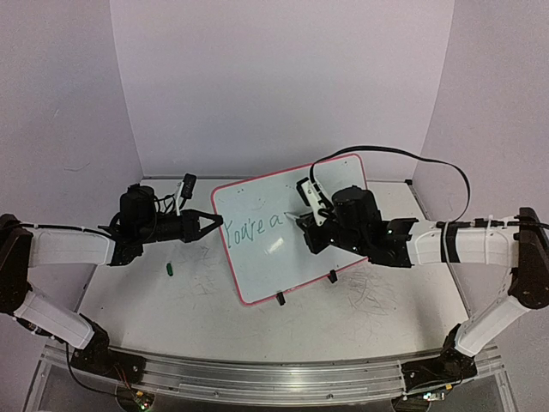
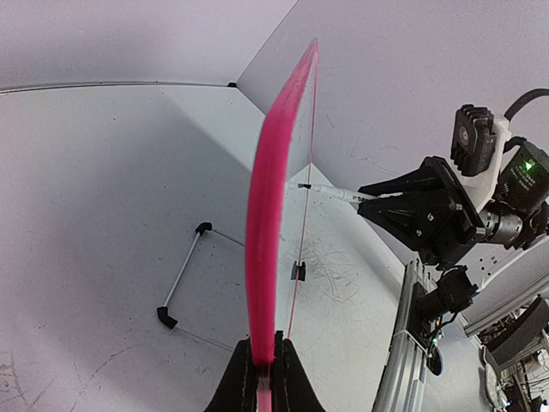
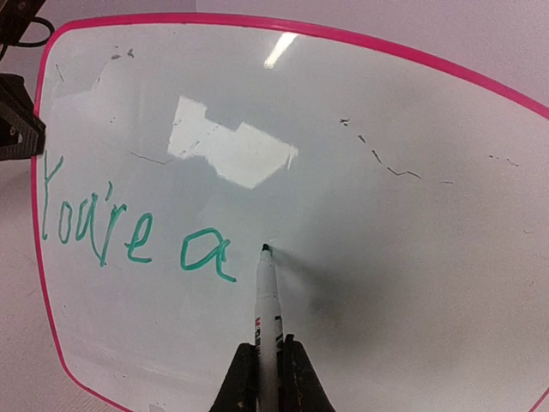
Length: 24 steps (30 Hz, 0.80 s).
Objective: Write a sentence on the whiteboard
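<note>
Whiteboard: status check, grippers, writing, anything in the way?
Left gripper shut on whiteboard edge. Right gripper shut on marker, tip at board. Sentence reads "You're a", unfinished. Nothing blocking.

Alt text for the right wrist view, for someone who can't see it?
The right gripper holds a marker with its tip against the whiteboard, just right of green writing reading "You're a". The pink-framed board fills the view; the left gripper shows at its edge.

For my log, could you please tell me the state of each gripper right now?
Left gripper: shut on the whiteboard, at its edge.
Right gripper: shut on the marker.
</note>
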{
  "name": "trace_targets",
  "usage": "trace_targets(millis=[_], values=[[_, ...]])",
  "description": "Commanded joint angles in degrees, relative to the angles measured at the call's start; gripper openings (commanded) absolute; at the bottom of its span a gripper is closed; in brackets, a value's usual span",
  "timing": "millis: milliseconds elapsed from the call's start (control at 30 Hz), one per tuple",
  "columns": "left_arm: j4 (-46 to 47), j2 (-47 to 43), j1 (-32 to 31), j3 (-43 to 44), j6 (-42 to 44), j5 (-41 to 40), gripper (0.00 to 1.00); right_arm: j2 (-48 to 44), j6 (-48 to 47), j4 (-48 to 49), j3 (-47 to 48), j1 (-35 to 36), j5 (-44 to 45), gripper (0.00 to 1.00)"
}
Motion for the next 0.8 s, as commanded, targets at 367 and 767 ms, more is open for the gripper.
trace_targets(millis=[367, 767], values=[[-0.32, -1.13, 0.1, 1.21, 1.94, 0.02, 0.0, -1.22, 4.18, -1.14, -4.18, 0.85, 1.81, 0.0], [-0.32, -1.16, 0.1, 0.97, 1.94, 0.09, 0.0, -0.13, 4.43, 1.81, 0.39, -0.2, 6.56, 0.0]])
